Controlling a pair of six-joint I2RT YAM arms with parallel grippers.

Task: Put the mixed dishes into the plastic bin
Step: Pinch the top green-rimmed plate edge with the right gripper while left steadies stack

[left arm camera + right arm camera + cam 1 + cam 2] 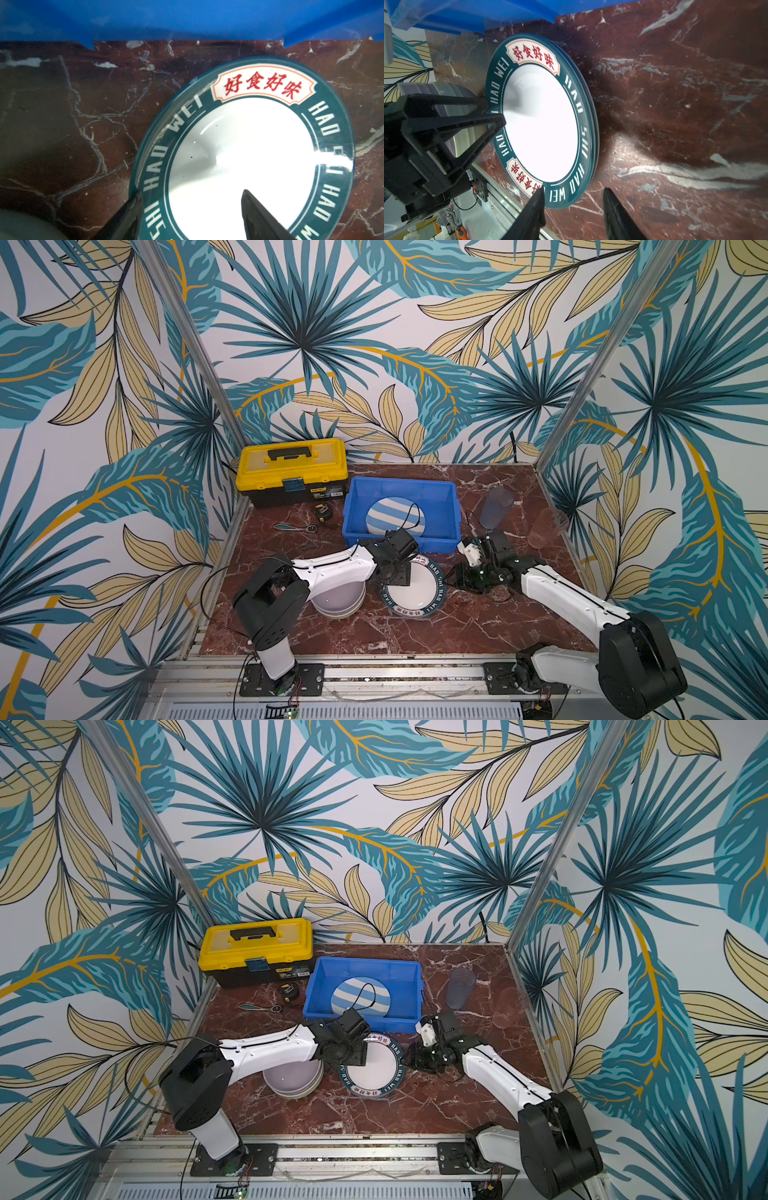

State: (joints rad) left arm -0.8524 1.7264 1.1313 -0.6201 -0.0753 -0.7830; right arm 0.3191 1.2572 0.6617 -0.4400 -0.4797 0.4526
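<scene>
1. Bin (pixel 401 481): blue, open-topped, at the back middle of the tabletop (pixel 415 635). I count one blue-and-white striped plate (pixel 386 516) lying in it.
2. Teal-rimmed plate (pixel 249 155), white centre, red characters on the border: flat on the tabletop just in front of the bin, outside it.
3. Bowls (pixel 338 601): a lavender one nested in a pale green one, just left of that plate and partly under my left arm.
4. Bluish tumbler (pixel 495 508): upright, right of the bin. Pinkish tumbler (pixel 546 529): upright, further right, near the tabletop's edge.
5. Left tool (pixel 190 193): jaws apart, one finger outside the teal-rimmed plate's left rim, the other over its white centre. I have nothing clamped.
6. Right tool (pixel 574 189): jaws apart at the same plate's right edge, one finger over the border, the other over bare tabletop. Nothing clamped here either.
7. Yellow toolbox (pixel 291 470): back left, beside the bin. Tape measure (pixel 322 512): just in front of it.
</scene>
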